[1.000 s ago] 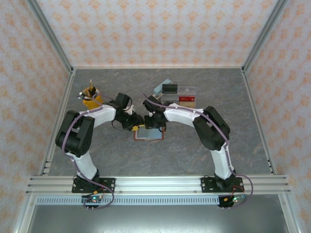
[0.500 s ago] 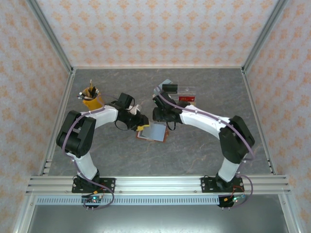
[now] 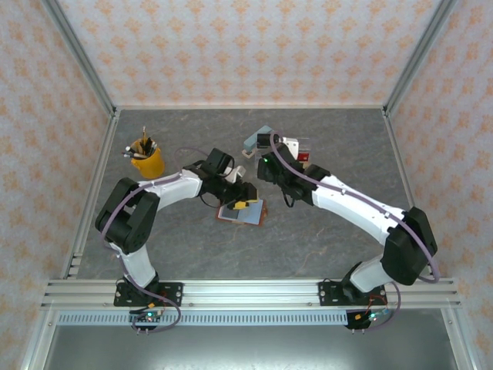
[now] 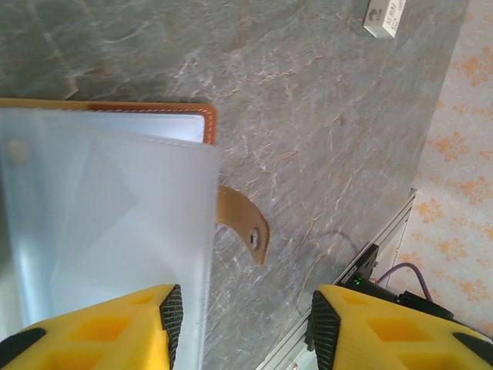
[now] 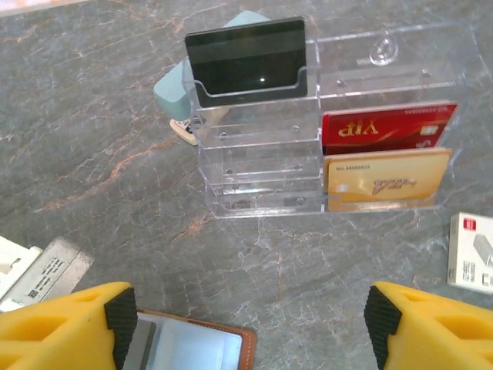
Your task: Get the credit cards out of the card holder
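The yellow cup [image 3: 146, 160] holding pens stands at the far left of the counter [image 3: 323, 239], well apart from everything else. To its right, the left jaws hang directly over the card holder [image 3: 248, 214], which lies opened out near the centre of the counter. In the left wrist view the left jaws stand partly open with nothing clamped. One yellow finger [image 4: 100, 327] is above the translucent sleeve [image 4: 108, 223] of the card holder and the other finger [image 4: 393, 327] is above bare counter. The brown strap tab [image 4: 245, 225] sticks out sideways from under the sleeve. A small white box [image 4: 383, 15] lies apart on the counter beyond. The right jaws hover between the card holder and the clear organiser [image 5: 262, 166]. They are spread wide, with nothing between the fingers [image 5: 73, 320]. The credit cards stand in the organiser: a dark card [image 5: 246, 62] in the upper left compartment, and a red card [image 5: 385, 127] above a tan card [image 5: 385, 176] on the right side. A light blue block [image 5: 171, 91] sits just behind the organiser. A white box [image 5: 471, 253] lies at the far right.
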Controlling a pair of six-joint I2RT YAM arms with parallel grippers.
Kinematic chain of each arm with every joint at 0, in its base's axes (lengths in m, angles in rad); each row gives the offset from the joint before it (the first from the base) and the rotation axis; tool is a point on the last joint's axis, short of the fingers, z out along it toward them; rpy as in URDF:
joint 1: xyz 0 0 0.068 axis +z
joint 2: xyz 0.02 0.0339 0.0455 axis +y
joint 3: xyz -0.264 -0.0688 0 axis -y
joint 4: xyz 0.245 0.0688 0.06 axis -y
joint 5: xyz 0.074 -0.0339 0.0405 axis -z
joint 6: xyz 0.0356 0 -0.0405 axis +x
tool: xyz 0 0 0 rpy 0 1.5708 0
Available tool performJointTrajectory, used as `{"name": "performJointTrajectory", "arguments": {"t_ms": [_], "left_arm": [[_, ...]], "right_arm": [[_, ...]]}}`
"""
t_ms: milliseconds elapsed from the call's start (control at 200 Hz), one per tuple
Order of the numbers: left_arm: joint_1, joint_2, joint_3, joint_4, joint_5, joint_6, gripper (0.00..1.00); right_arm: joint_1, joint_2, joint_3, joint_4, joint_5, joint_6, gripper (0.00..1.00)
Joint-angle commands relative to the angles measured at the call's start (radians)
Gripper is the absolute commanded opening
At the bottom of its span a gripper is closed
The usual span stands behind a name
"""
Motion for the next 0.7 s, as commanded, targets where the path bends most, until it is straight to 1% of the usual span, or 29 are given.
{"name": "performJointTrajectory", "arguments": {"t_ms": [0, 25, 35, 210, 340, 420, 475, 525, 560, 606, 696], "left_arm": [[0.004, 0.041, 0.033, -0.017, -0.046, -0.006, 0.54], [0.004, 0.044, 0.036, -0.019, -0.05, -0.006, 0.55], [0.004, 0.044, 0.038, -0.02, -0.05, -0.006, 0.56], [0.03, 0.02, 0.067, -0.075, -0.053, 0.018, 0.62], [0.069, -0.006, 0.049, -0.096, -0.053, 0.03, 0.63], [0.098, -0.026, 0.024, -0.103, -0.063, 0.031, 0.62], [0.119, -0.043, -0.002, -0.09, -0.073, 0.021, 0.61], [0.128, -0.051, -0.02, -0.076, -0.067, 0.014, 0.57], [0.128, -0.049, -0.025, -0.072, -0.061, 0.014, 0.51], [0.123, -0.042, -0.033, -0.058, -0.046, 0.009, 0.46], [0.116, -0.031, -0.041, -0.048, -0.042, 0.006, 0.37]], "right_arm": [[-0.003, -0.039, -0.056, 0.048, 0.016, -0.006, 0.93], [-0.003, -0.044, -0.066, 0.062, 0.003, -0.008, 0.99], [-0.003, -0.046, -0.069, 0.068, -0.005, -0.011, 1.0], [-0.004, -0.035, -0.062, 0.088, -0.11, -0.034, 1.0], [-0.004, -0.014, -0.045, 0.096, -0.159, -0.009, 0.98], [-0.004, 0.021, -0.022, 0.089, -0.197, 0.012, 0.93], [-0.004, 0.057, 0.004, 0.078, -0.244, 0.02, 0.88], [-0.004, 0.091, 0.029, 0.07, -0.288, 0.03, 0.81], [-0.004, 0.115, 0.043, 0.065, -0.314, 0.041, 0.75], [-0.003, 0.14, 0.059, 0.062, -0.333, 0.059, 0.7], [-0.003, 0.174, 0.068, 0.07, -0.36, 0.097, 0.6]]}}
